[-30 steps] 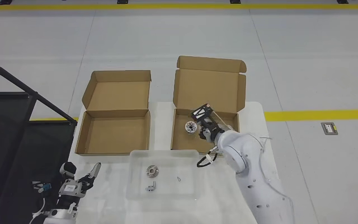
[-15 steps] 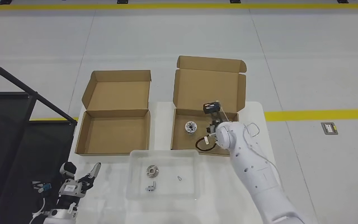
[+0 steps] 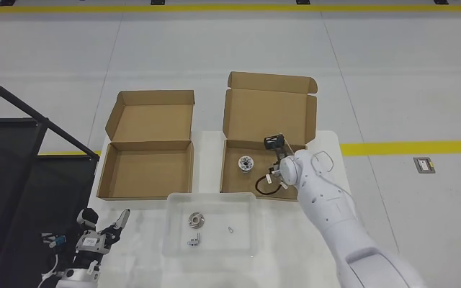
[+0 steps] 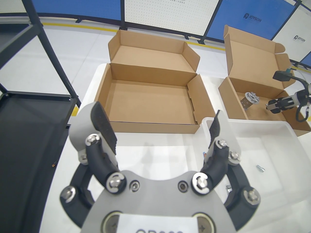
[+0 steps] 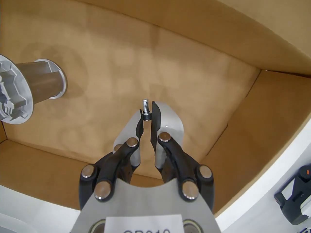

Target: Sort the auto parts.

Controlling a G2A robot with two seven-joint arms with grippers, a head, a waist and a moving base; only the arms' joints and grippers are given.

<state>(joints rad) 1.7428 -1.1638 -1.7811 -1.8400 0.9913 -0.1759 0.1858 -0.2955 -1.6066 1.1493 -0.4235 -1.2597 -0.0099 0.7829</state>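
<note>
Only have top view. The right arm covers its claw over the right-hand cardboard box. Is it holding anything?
Observer: Yes. The right wrist view shows the right claw shut on a small silver threaded bolt with a black head, threads pointing away from the claw.
Operator: Released into the box yet?
Observer: No. It is pinched at the fingertips over the bare floor of the brown cardboard box. It does not touch the floor.
Operator: Clear of the round metal part?
Observer: Yes. The silver flanged cylindrical part stands on end, apart from the claw, with bare floor between them.
</note>
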